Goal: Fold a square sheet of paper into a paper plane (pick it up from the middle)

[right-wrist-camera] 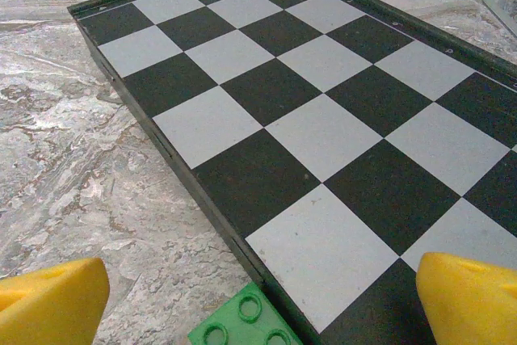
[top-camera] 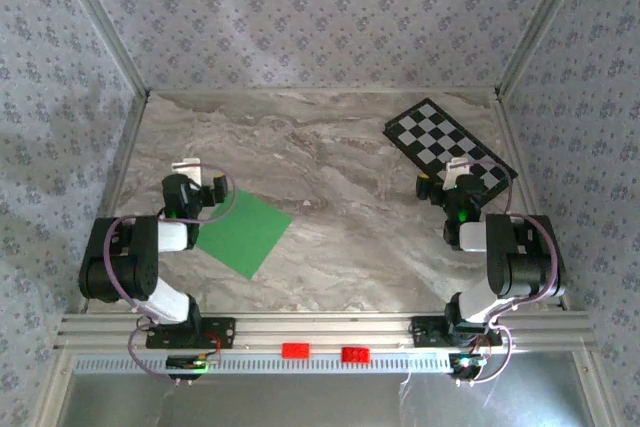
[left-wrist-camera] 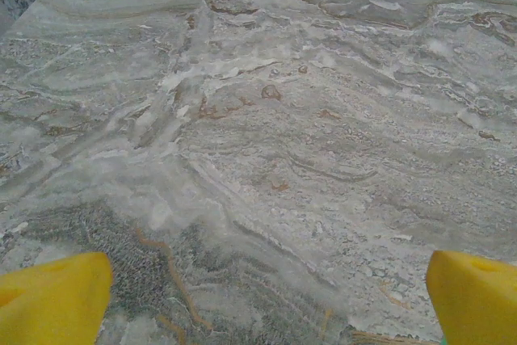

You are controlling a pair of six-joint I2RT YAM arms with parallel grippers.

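The square sheet of paper [top-camera: 246, 232] is bright green and lies flat and unfolded on the marble table, turned like a diamond, left of centre. Its left corner is hidden under my left arm. My left gripper [top-camera: 200, 176] hovers at the sheet's upper left corner, pointing away from it. In the left wrist view that gripper [left-wrist-camera: 266, 305] is open, with bare marble between its yellow fingertips [left-wrist-camera: 52, 300]. My right gripper [top-camera: 447, 179] sits at the near edge of the checkered board, and it [right-wrist-camera: 260, 300] is open with nothing held.
A black-and-white checkered board [top-camera: 450, 142] lies at the back right, seen large in the right wrist view [right-wrist-camera: 307, 119]. A small green block [right-wrist-camera: 242, 325] rests against its near edge. Two red blocks [top-camera: 295, 350] sit on the front rail. Patterned walls enclose the table.
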